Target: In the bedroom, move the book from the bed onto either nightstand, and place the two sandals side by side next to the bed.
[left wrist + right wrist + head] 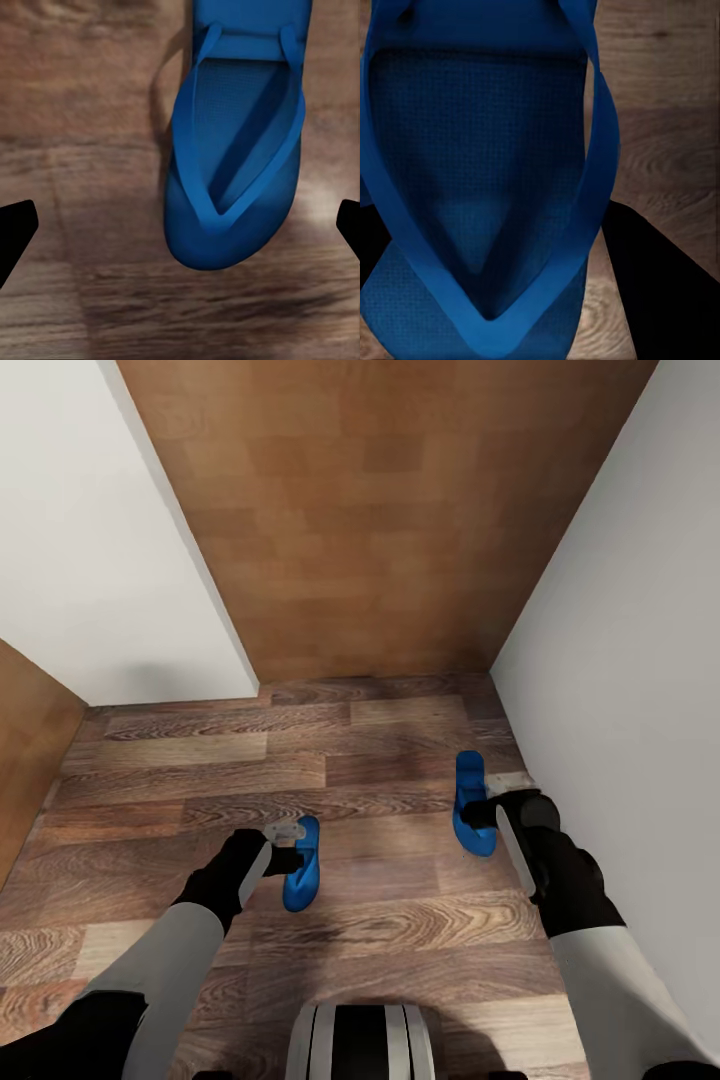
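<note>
Two bright blue sandals show over the wood-plank floor. The left sandal (302, 875) (232, 150) lies flat on the planks, and my left gripper (288, 857) (180, 232) hovers over it, open, its black fingertips (15, 236) far out on either side and clear of the sandal. My right gripper (480, 813) (502, 255) is shut on the right sandal (470, 800) (480, 172), dark fingers (660, 292) pressed against its sides near the toe strap. The bed, the book and the nightstands are out of view.
White walls (90, 560) (630, 640) close in on both sides, the right one close beside my right arm. A brown wooden panel (380, 510) ends the narrow passage ahead. My base (360, 1040) shows at the bottom edge.
</note>
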Controlling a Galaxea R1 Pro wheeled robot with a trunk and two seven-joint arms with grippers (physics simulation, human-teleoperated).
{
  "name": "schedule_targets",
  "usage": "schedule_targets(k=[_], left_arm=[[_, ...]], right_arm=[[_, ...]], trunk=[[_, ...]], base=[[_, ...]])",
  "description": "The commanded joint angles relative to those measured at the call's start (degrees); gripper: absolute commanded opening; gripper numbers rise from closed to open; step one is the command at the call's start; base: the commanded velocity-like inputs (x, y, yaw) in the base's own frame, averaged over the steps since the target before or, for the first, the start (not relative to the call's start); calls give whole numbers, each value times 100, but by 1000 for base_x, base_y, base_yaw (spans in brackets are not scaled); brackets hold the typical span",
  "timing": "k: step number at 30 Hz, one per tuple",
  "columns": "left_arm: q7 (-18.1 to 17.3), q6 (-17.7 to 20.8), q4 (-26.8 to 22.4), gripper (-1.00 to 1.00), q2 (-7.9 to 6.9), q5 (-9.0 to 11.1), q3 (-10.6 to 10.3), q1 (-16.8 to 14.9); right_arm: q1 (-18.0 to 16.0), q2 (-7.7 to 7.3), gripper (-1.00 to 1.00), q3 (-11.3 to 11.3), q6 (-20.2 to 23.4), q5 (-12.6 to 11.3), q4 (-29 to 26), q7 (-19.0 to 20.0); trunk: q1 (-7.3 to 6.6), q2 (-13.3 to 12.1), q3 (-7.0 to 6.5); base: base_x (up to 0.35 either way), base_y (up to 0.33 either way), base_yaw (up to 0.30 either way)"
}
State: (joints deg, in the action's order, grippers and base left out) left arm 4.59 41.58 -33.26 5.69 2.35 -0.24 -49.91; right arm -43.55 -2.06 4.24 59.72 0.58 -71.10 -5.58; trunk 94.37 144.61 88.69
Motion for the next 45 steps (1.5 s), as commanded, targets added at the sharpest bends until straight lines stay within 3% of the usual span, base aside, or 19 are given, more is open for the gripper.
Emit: schedule_targets(k=[1, 4, 7, 10, 13, 14, 17, 19, 21, 26, 32, 45], left_arm=[[37, -7, -12, 100, 1, 28, -1, -1], [39, -179, -14, 100, 2, 28, 0, -1], [40, -240, -14, 100, 2, 28, -2, -1], [29, -291, 3, 100, 3, 28, -1, -1], [22, -299, 9, 100, 2, 28, -2, 1], [12, -310, 17, 100, 2, 28, -2, 3], [-7, -368, 21, 100, 2, 22, -7, 1], [-16, -456, 12, 100, 2, 16, -17, 0], [-18, -492, -14, 100, 2, 13, -33, -1], [-32, -522, -219, 100, 10, 9, -58, -1], [-48, -535, -592, 100, 9, 4, -75, -1], [-71, -652, -645, 100, 18, 6, -459, -1]], right_arm=[[-141, 11, -100, 14, 28, -5, 102, -52], [-579, 56, -100, 6, 28, -37, 238, -130], [-717, 69, -100, -57, 28, -37, -135, -159], [-730, 184, -100, -287, 28, 6, -1585, -184], [-208, 211, -100, -272, -93, 4, -1723, -177], [385, 219, -100, -150, -750, 4, -1759, -173], [1091, 217, -100, 129, -1853, 4, -1772, -171], [1573, 215, -100, 201, -2518, 13, -1773, -177], [1792, 215, -100, 220, -2814, 18, -1770, -179], [1920, 200, -100, 229, -3338, 21, -1764, -170], [1944, 165, -100, 229, -3566, 21, -1761, -155], [1947, 162, -100, 232, -3569, 56, -1758, -186]], trunk=[[2, 3, 27], [9, 7, 93], [17, 11, 160], [25, 15, 226], [32, 19, 293], [35, 20, 315], [43, 24, 381], [48, 27, 426], [53, 30, 470], [63, 35, 559], [63, 35, 559], [63, 35, 559]], base=[[0, 0, 0], [0, 0, 0], [0, 0, 0], [0, 0, 0], [0, 0, 0], [0, 0, 0], [0, 0, 0], [0, 0, 0], [0, 0, 0], [0, 0, 0], [0, 0, 0], [99, 0, 0]])
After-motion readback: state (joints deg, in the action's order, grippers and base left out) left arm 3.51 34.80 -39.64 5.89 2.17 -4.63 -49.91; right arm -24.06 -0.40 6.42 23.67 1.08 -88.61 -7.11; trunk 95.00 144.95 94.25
